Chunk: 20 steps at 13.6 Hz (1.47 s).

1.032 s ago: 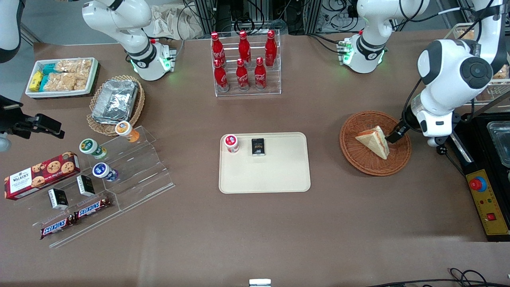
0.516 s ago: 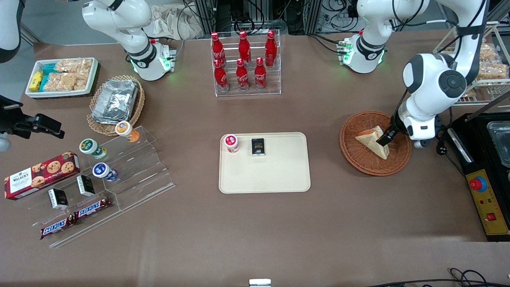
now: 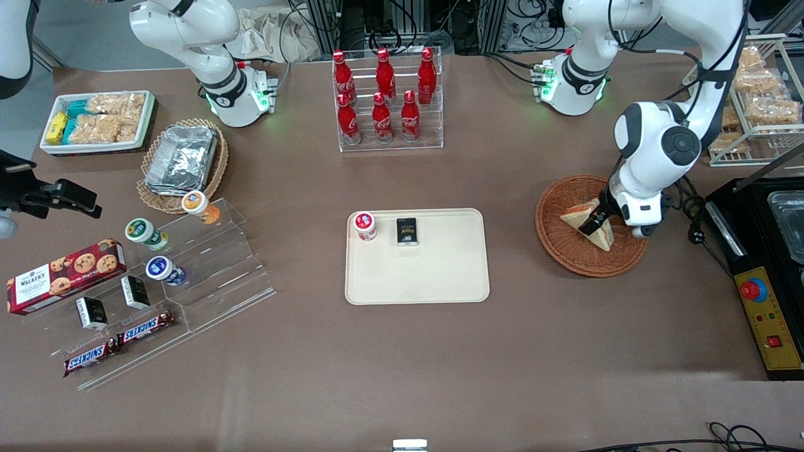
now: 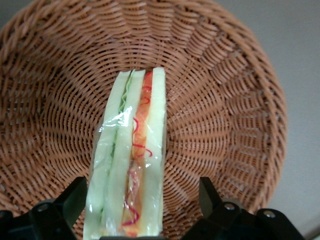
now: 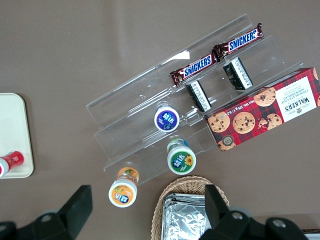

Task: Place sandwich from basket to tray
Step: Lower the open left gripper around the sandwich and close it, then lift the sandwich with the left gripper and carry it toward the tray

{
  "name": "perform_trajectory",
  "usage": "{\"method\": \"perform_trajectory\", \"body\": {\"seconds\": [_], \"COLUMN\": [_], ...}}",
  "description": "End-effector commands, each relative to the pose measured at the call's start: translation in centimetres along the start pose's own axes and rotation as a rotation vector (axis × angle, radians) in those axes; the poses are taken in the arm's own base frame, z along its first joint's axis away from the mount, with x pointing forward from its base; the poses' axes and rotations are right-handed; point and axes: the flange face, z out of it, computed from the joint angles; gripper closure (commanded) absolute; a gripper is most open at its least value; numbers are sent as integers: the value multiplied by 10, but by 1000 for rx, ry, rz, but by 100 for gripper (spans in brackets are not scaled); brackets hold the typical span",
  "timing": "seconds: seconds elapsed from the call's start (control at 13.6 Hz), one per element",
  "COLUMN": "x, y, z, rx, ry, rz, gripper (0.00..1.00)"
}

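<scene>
The sandwich [image 3: 581, 218], a wrapped wedge of white bread with red-orange and green filling, lies in the round reddish-brown wicker basket [image 3: 559, 242] toward the working arm's end of the table. In the left wrist view the sandwich [image 4: 129, 160] stands on edge in the basket [image 4: 225, 115]. My left gripper [image 3: 593, 223] is down over the sandwich, open, with one finger [image 4: 74, 197] on each side of it and a gap at each. The cream-beige tray [image 3: 440, 276] lies mid-table.
On the tray stand a small red-lidded jar [image 3: 365, 225] and a small black packet [image 3: 407, 231]. A rack of red bottles [image 3: 386, 100] stands farther from the camera. A black appliance [image 3: 776, 238] and a wire rack of snack bags [image 3: 757, 94] are beside the basket.
My left gripper has moved from the basket's rim in over the sandwich and lowered, its fingers now straddling it. The sandwich has not moved.
</scene>
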Motion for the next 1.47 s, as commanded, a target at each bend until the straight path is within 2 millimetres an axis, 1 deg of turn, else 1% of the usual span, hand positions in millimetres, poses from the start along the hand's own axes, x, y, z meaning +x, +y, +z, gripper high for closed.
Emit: {"method": "perform_trajectory", "body": {"seconds": [0.0,0.07,0.22,0.37,0.52,0.66,0.81,0.88,0.96,1.03,1.18,1.25,1.33,1.4], "x": [-5,-4,-4,-14,-14,-13,-10,-8,-9,-15,-27,-42,-51,-64], "y": [-1,-2,2,16,20,26,35,39,50,66,110,132,148,163], "z": [9,10,9,4,-2,-21,-52,-67,-85,-106,-158,-178,-196,-210], "rx": [-37,-36,-38,-48,-53,-48,-12,1,8,21,65,81,80,71], "ry": [32,31,31,33,44,50,30,21,16,7,-16,-30,-37,-37], "rz": [-24,-26,-23,25,43,75,184,206,231,268,339,384,411,445], "gripper": [33,99,100,100,100,100,100,100,100,100,100,100,100,100]}}
